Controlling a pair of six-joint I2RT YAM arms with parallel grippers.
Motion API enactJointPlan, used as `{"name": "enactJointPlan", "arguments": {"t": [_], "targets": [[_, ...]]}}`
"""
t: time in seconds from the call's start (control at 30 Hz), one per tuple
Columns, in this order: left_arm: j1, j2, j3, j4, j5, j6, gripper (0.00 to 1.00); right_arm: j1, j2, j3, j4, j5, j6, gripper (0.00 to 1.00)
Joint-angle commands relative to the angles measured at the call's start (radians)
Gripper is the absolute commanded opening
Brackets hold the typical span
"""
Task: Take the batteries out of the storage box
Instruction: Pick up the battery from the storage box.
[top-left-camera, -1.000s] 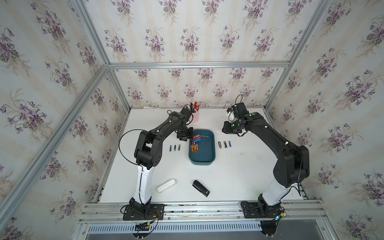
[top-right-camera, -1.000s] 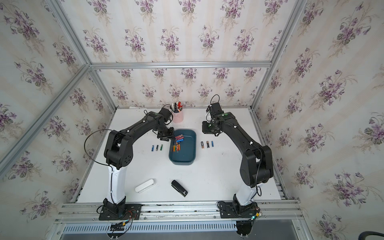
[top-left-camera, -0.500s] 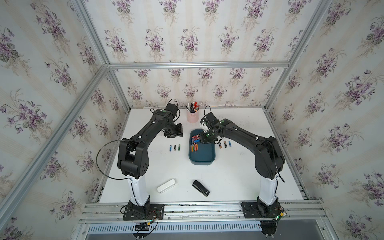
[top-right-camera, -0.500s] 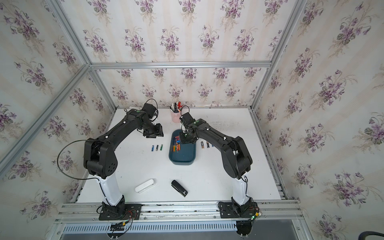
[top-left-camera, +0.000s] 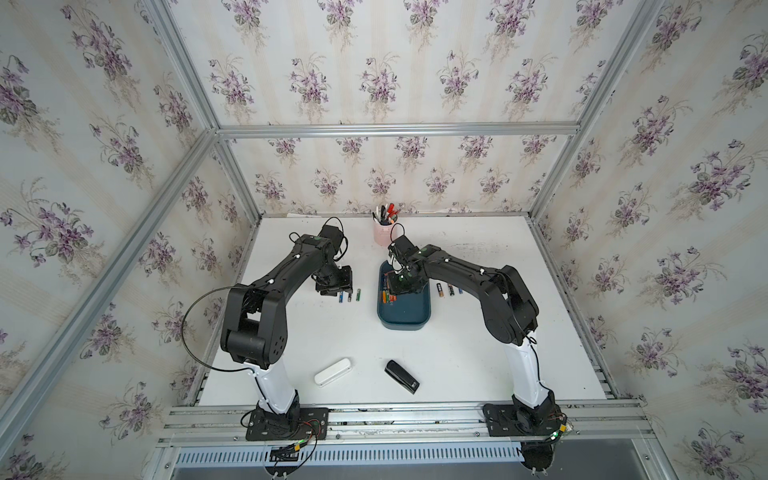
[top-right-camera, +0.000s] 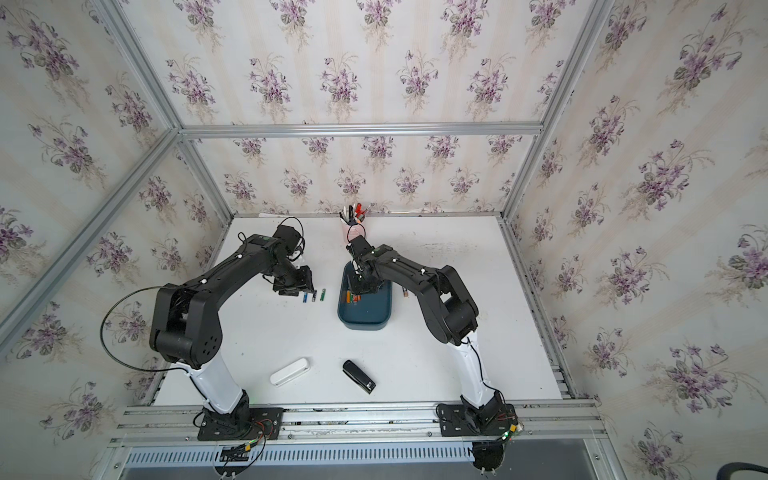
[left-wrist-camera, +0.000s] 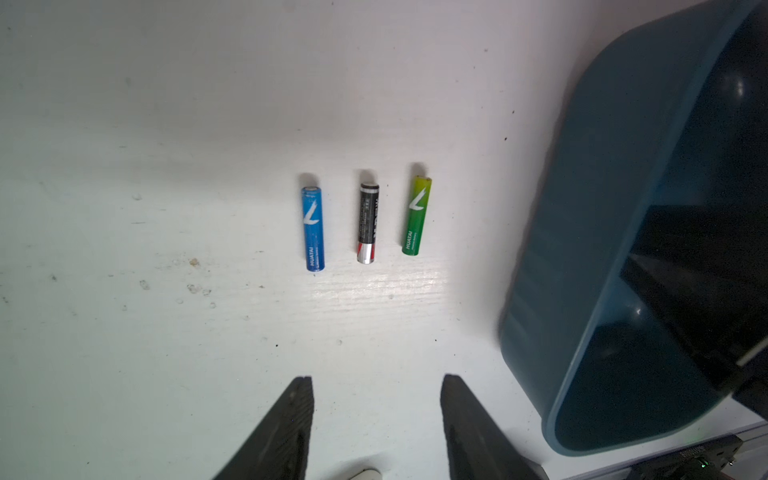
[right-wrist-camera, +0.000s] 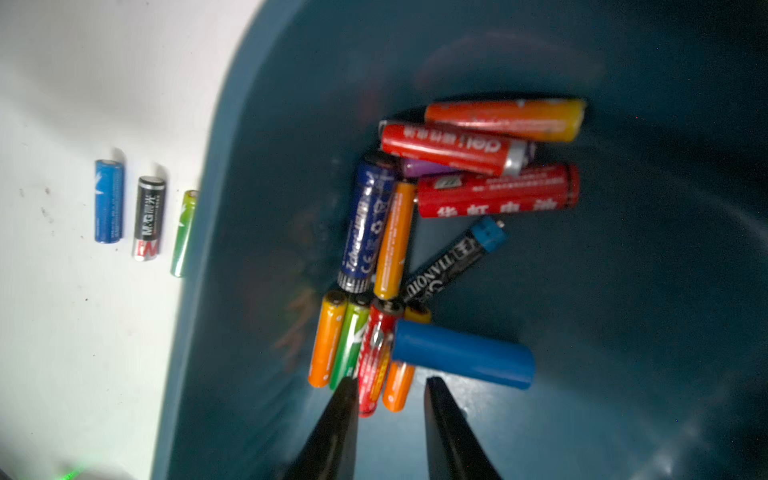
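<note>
The storage box sits mid-desk, nearer the far edge, with a heap of batteries in its far left part. The right gripper hangs just over that heap, jaws slightly apart, clamping nothing. The left gripper hovers over bare desk left of the box, jaws apart and empty, near a blue battery, black battery and green battery lying side by side

Both top views look down from high at six o'clock; close-up wrist cams share three blue, black, green batteries.
</note>
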Motion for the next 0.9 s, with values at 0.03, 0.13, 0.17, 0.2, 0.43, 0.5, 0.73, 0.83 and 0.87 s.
{"name": "enactJointPlan", "arguments": {"t": [0.03,0.13,0.17,0.2,0.43,0.5,0.73,0.83,0.87], "targets": [[0.000,-0.001,0.006,0.018,-0.002,0.010,0.54,0.004,0.017,0.006,-0.013,0.041,-0.011,0.32],[0.000,0.007,0.012,0.019,0.006,0.010,0.55,0.004,0.021,0.000,-0.019,0.056,-0.014,0.31],[0.000,0.009,0.014,0.018,0.006,0.010,0.55,0.004,0.024,0.000,-0.024,0.060,-0.015,0.31],[0.000,0.012,0.016,0.017,0.006,0.012,0.54,0.004,0.028,0.001,-0.025,0.065,-0.015,0.31],[0.000,0.012,0.015,0.016,-0.001,0.015,0.55,0.005,0.051,0.006,-0.040,0.087,-0.025,0.28],[-0.001,0.007,0.016,0.015,-0.006,0.016,0.54,0.005,0.060,0.007,-0.049,0.104,-0.031,0.27],[-0.012,0.003,0.043,-0.034,-0.068,0.033,0.54,0.014,0.081,0.012,-0.083,0.152,-0.047,0.19],[-0.028,0.007,0.068,-0.059,-0.100,0.040,0.54,0.014,0.072,0.014,-0.084,0.148,-0.049,0.15],[-0.034,0.010,0.078,-0.066,-0.107,0.043,0.54,0.013,0.068,0.016,-0.085,0.143,-0.049,0.13]]}}
